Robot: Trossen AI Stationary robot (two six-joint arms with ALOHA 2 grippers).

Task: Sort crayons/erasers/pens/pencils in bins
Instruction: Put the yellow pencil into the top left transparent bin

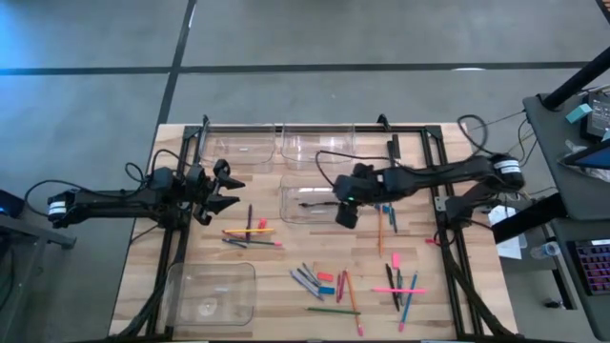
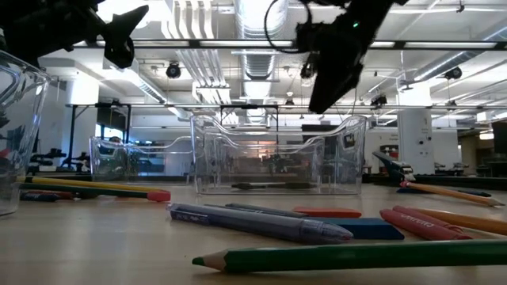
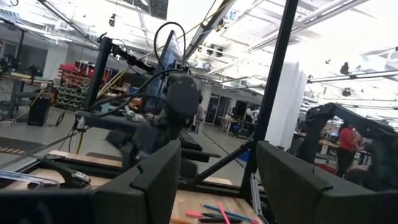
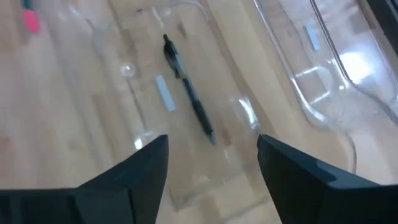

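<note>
From above, the right gripper (image 1: 344, 211) hangs over the near edge of the middle bin (image 1: 307, 203), where a dark pen (image 1: 315, 203) lies on the floor of the tray; the left gripper (image 1: 215, 191) waits above the table's left side, next to a small cluster of pencils and pens (image 1: 250, 232), with more of the loose sticks (image 1: 329, 284) scattered toward the front and three other bins (image 1: 212, 291) spread around the table. The risk here is that the right arm swings off low and catches the bin wall, dragging the light tray across the wood. At table height, the pen (image 2: 269, 186) rests flat inside the clear bin (image 2: 277, 155) and the right gripper (image 2: 329, 75) sits well above it, so a straight lift looks safe, while a sideways sweep could clip the rim. The left wrist view shows the left gripper (image 3: 217, 180) with fingers spread and nothing between them; it looks across at the other arm, and if both reach for the middle pile together they could collide. In the right wrist view the right gripper (image 4: 211, 168) has its fingers parted and empty, the pen (image 4: 188, 96) lying free below them in the bin (image 4: 205, 37); any early closing on the way out might snag the rim.
</note>
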